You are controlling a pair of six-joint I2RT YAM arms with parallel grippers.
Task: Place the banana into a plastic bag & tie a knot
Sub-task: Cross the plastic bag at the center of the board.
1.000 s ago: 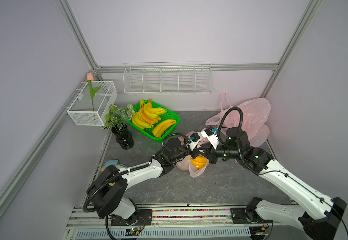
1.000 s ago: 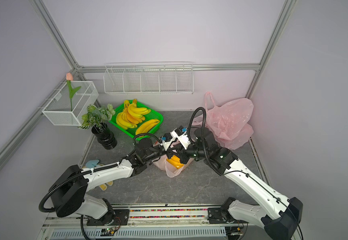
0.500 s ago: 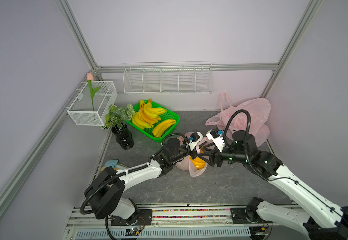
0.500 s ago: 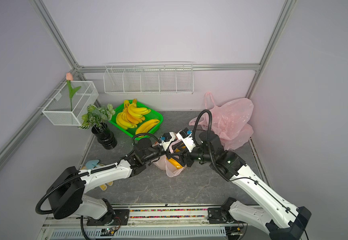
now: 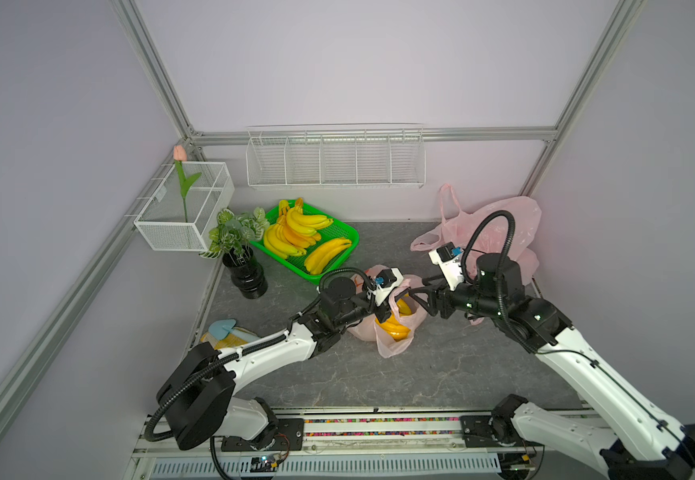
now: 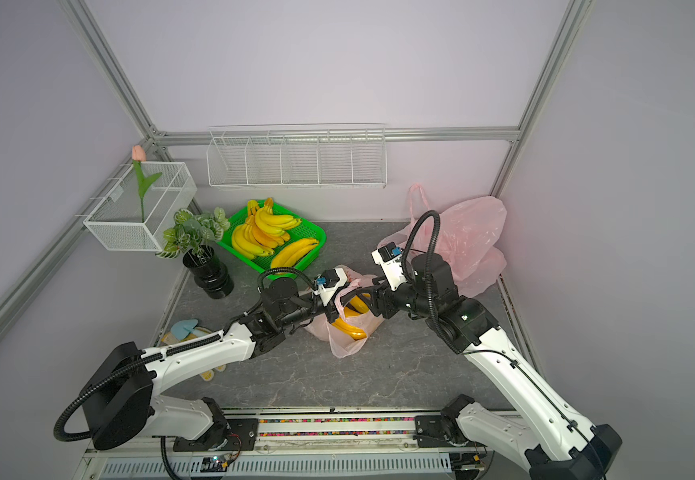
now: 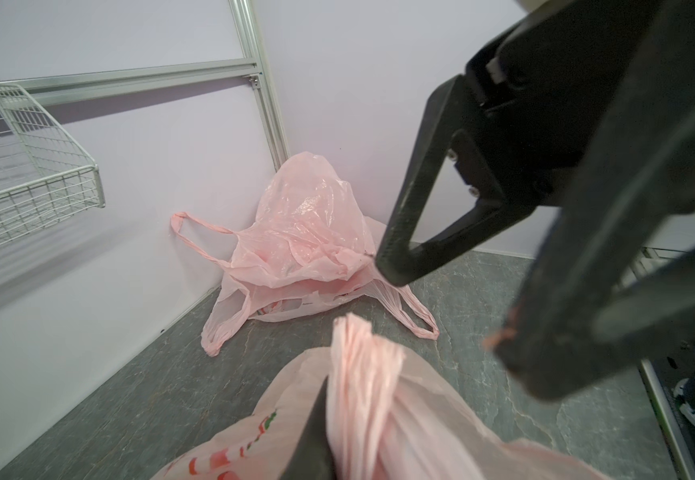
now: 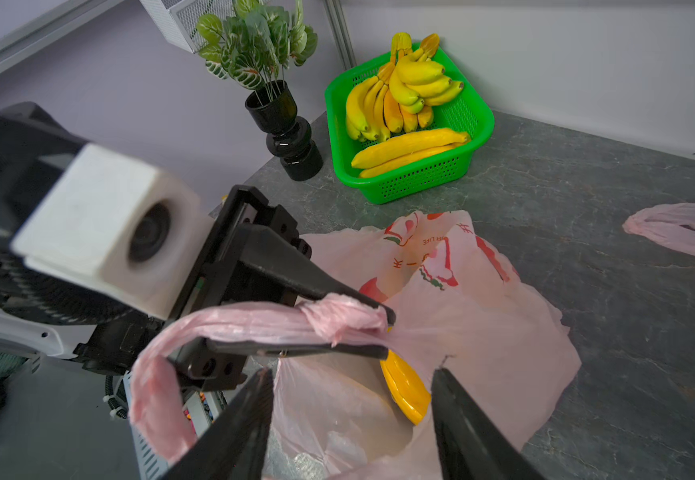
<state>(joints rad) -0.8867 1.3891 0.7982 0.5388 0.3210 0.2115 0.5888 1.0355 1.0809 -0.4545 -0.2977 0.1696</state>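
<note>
- Two tools meet above the desk point(image 5: 441, 374), just in front of the green basket point(image 5: 337, 227).
- Nearer the basket, the left tool point(image 8: 381, 334) is clenched on the twisted handle point(image 8: 254, 320) of the pink bag point(image 5: 395, 351).
- Farther from the basket, the right tool point(image 8: 352, 374) stands released beside that handle, its jaws well apart.
- Inside the bag lies the banana point(image 5: 393, 328), its long axis seeming to run from the bag's mouth away from the basket. Plastic hides its ends, so its pointing direction cannot be told.
</note>
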